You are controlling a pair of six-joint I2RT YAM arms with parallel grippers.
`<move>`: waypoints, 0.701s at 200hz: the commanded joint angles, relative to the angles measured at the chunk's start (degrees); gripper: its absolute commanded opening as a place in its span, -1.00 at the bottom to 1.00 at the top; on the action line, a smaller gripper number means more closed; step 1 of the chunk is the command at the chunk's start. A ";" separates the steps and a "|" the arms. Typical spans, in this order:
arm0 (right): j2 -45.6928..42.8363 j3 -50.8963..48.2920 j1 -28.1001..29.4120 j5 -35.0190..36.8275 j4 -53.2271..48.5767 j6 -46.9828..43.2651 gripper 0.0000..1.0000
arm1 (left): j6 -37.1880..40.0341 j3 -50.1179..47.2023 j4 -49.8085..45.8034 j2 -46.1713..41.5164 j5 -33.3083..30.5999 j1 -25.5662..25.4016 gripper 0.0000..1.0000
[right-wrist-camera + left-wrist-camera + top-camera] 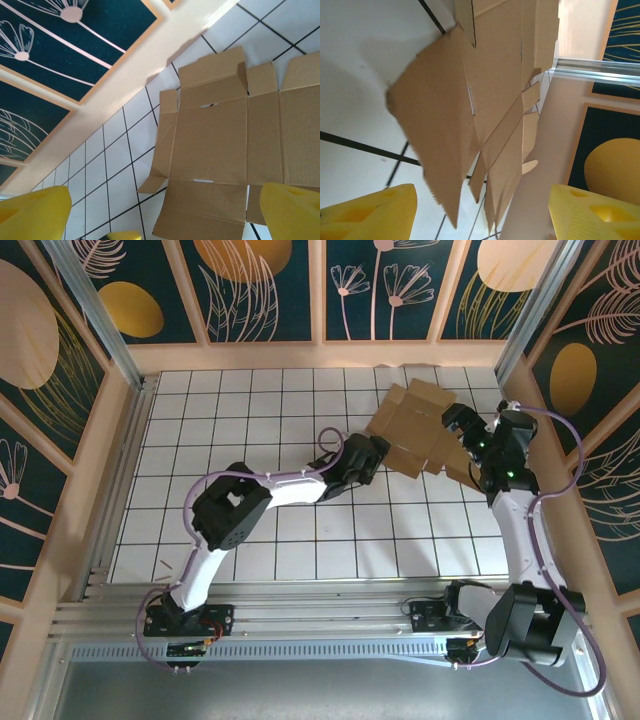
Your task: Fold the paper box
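While the paper box [420, 425] is seen unfolded, left claw [374, 451] and right claw [462, 423] both apart, all folding is judged outstanding.

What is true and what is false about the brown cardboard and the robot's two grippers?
1. The flat brown cardboard sheet is folded into a closed box. False: it lies spread out, its flaps showing.
2. The white tiled table has dark grid lines. True.
3. The right gripper is squeezed shut. False: its yellow fingers stand wide apart.
4. The left gripper is close to the sheet. True.
5. The sheet lies by the arm bases. False: it lies far right, near the back wall.
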 commanded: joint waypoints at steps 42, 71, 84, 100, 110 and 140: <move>-5.25 0.39 -1.34 1.34 -4.03 -5.85 0.99 | -4.63 15.70 -9.43 11.86 -0.57 -0.40 0.31; -6.32 0.89 -1.77 2.19 -5.17 -6.90 0.98 | -5.49 18.90 -10.05 14.65 -0.45 -0.54 0.03; -6.84 0.89 -1.87 2.24 -5.19 -6.90 0.98 | -5.48 20.03 -9.81 15.79 -0.11 -0.54 -0.22; -7.56 0.89 -1.93 2.28 -5.32 -6.90 0.99 | -4.45 21.26 -9.79 16.23 0.42 -0.54 -0.53; -7.76 0.98 -2.01 2.29 -5.45 -6.90 0.98 | -3.68 21.22 -9.87 15.73 0.61 -0.54 -0.72; -7.47 1.69 -1.96 2.33 -5.89 -6.57 0.98 | 2.63 18.65 -9.55 11.30 1.47 0.01 -1.00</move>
